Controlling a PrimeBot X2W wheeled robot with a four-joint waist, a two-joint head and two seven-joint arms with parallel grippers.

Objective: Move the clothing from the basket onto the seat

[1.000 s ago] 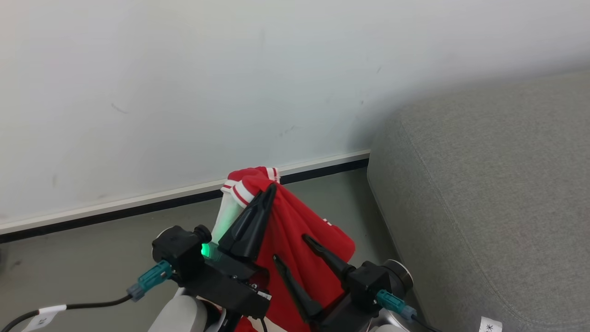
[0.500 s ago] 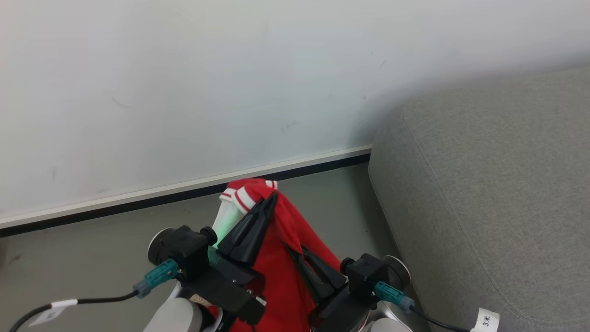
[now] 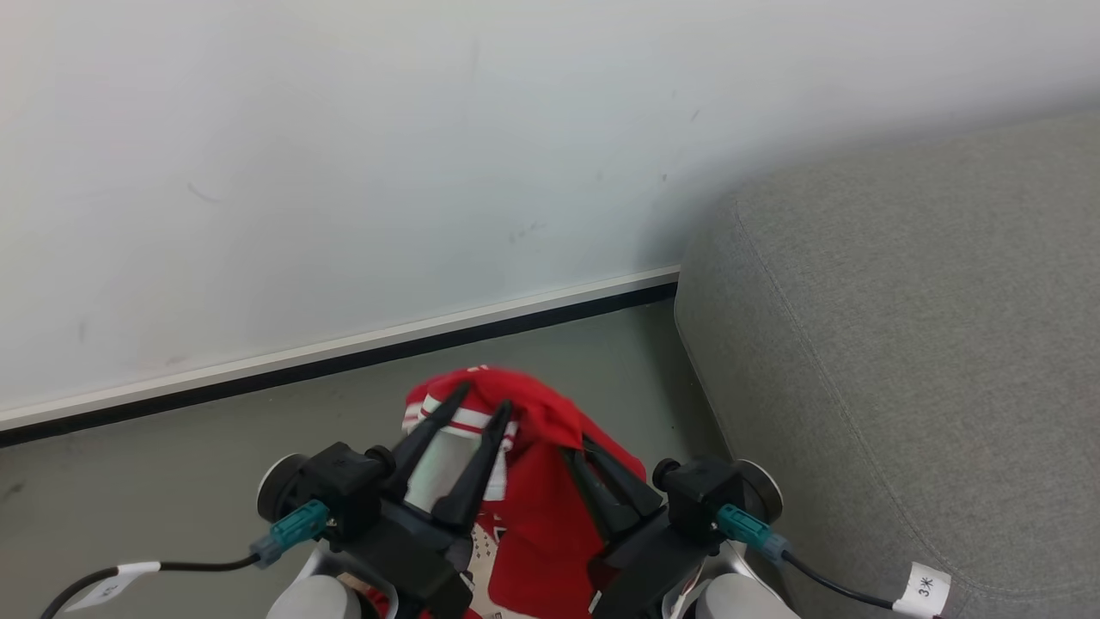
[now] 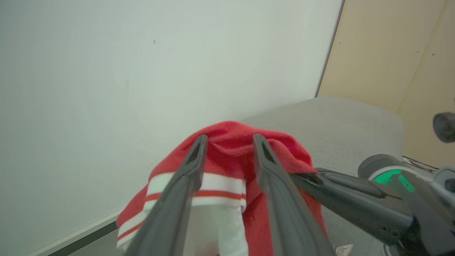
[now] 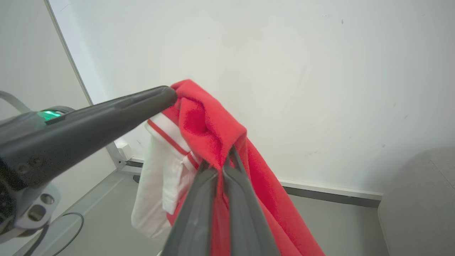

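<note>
So the right gripper (image 3: 581, 447) has jaws pinching the red garment (image 3: 537, 524), the left gripper (image 3: 485, 397) has jaws spread against its striped cuff (image 4: 220, 185), sofa (image 3: 902, 344) at 3 o'clock.

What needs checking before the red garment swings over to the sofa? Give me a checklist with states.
1. Jaws of right gripper shut on the red garment: ok.
2. Jaws of left gripper open: ok.
3. The left gripper free of the cloth: not ok, its tips are still against the cloth.
4. The sofa close on the robot's right: ok.
5. Garment's lower end off the floor: cannot tell, hidden.
</note>
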